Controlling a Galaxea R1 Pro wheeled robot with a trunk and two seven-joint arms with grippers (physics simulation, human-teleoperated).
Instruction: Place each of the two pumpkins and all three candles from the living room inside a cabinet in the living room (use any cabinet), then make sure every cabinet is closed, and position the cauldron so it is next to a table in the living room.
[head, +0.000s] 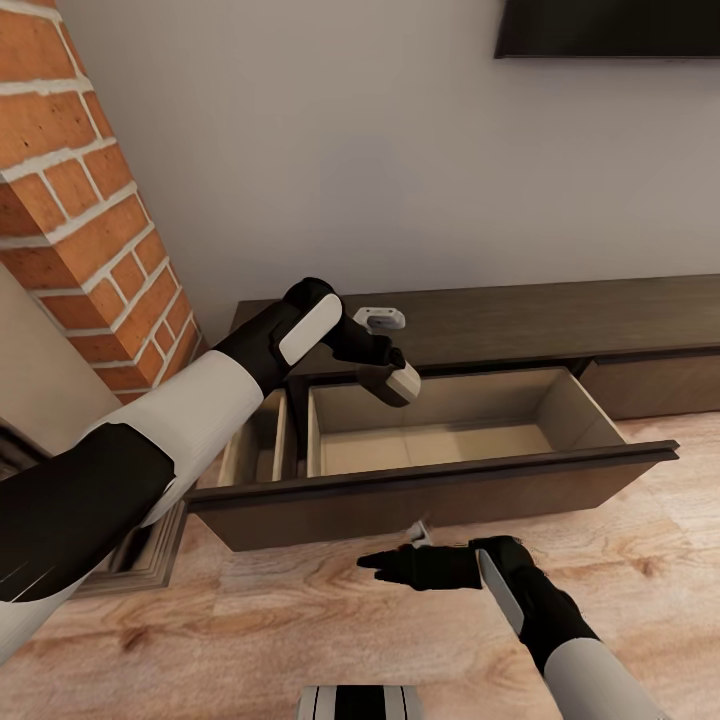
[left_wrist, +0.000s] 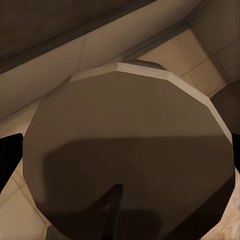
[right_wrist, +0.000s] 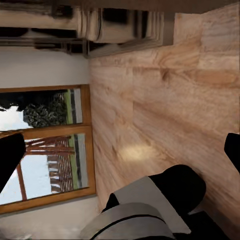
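The long dark-brown cabinet stands against the wall, with one wide drawer pulled out to show its bare tan inside. My left gripper hangs over the drawer's left part, shut on a candle, a stout grey-brown cylinder with a paler end. The left wrist view has that candle very close, its wick showing, with the tan drawer floor behind it. My right gripper hovers low over the plank floor in front of the drawer, open and empty. In the right wrist view its fingertips sit wide apart.
A brick fireplace rises at the left, close to my left arm. The black TV hangs on the wall above. A narrow tan compartment lies left of the wide one. The pulled-out drawer front juts over the wood floor.
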